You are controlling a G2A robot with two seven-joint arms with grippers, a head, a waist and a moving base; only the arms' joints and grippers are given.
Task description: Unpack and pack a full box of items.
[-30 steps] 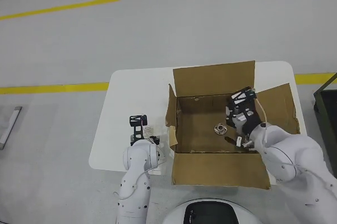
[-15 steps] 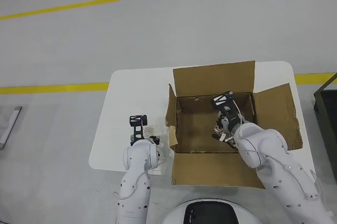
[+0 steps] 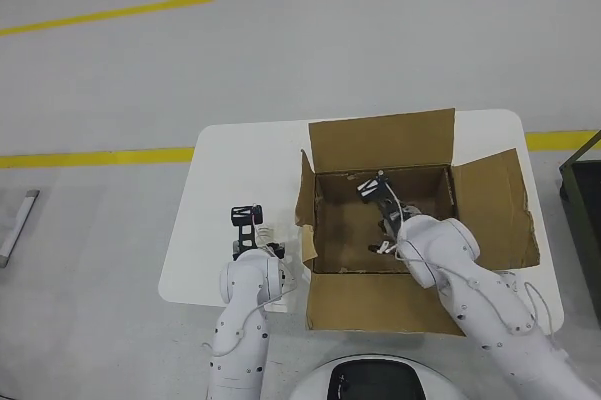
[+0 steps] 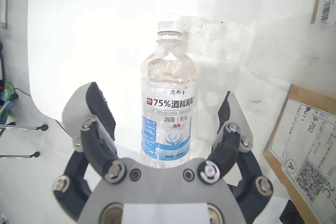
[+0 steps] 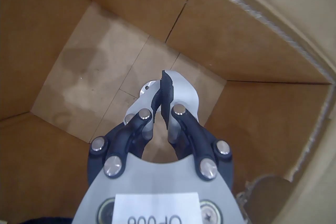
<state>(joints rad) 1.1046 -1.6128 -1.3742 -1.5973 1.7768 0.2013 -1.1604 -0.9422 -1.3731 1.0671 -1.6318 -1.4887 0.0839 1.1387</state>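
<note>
An open cardboard box (image 3: 380, 140) stands on the white table (image 3: 240, 160). My right gripper (image 3: 372, 188) is inside the box, near its middle. Its fingers (image 5: 163, 89) are shut, with nothing between them, above a small silver metal part (image 5: 145, 90) on the box floor (image 5: 99, 72). Left of the box, my left gripper (image 3: 246, 214) hangs over the table. It is open around a clear bottle (image 4: 168, 104) with a white cap and blue label. The pads (image 4: 101, 104) stand apart from the bottle on both sides.
The box's flaps (image 3: 495, 200) lie spread out on all sides, one with labels (image 4: 304, 135) close to my left gripper. A dark green frame (image 3: 590, 210) stands off the table's right end. The table's far left part is bare.
My right gripper went from the box's right side down to the metal part in the middle. The left arm has kept still.
</note>
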